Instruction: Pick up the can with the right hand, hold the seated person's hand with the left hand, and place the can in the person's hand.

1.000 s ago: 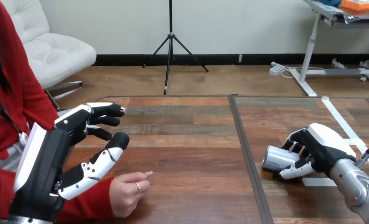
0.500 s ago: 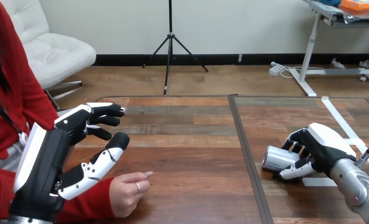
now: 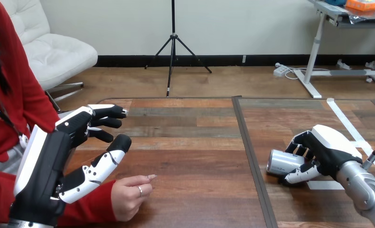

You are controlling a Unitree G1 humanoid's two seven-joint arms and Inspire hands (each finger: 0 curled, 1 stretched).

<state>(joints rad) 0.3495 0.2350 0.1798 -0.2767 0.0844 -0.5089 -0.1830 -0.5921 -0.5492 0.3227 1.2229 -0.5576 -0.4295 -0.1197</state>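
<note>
- The silver cylindrical metal can [image 3: 281, 162] lay on its side at the right of the wooden plank table [image 3: 190, 142], its round end turned toward the table's middle, just beyond the dark seam [image 3: 253, 156] that runs down the tabletop.
- The robot's right hand [image 3: 329, 149] was wrapped over the can from the far-right side: fingers curled across the top, thumb tucked beneath the near side. This looked like the pick-up grasp the task calls for, taken sideways because the can was lying down and not standing.
- Whether the can was clear of the wood or resting on it could not be told; it sat low, at table height.
- The left hand [image 3: 57, 159] was held up over the table's left side with its fingers half bent and close together and the thumb stretched forward, gripping nothing. That half-open pose likely served as readiness to take the person's hand.
- The person's hand [image 3: 130, 194], coming out of a red sleeve, rested on the table near the bottom edge, fingers loosely folded. It lay just below and beside the left hand's thumb; no clasp was visible between them.
- The can was well apart from the person's hand, on the far side of the seam, so the hand-over seemed not yet begun.
- A white tape strip [image 3: 347, 124] crossed the table behind the right hand.
</note>
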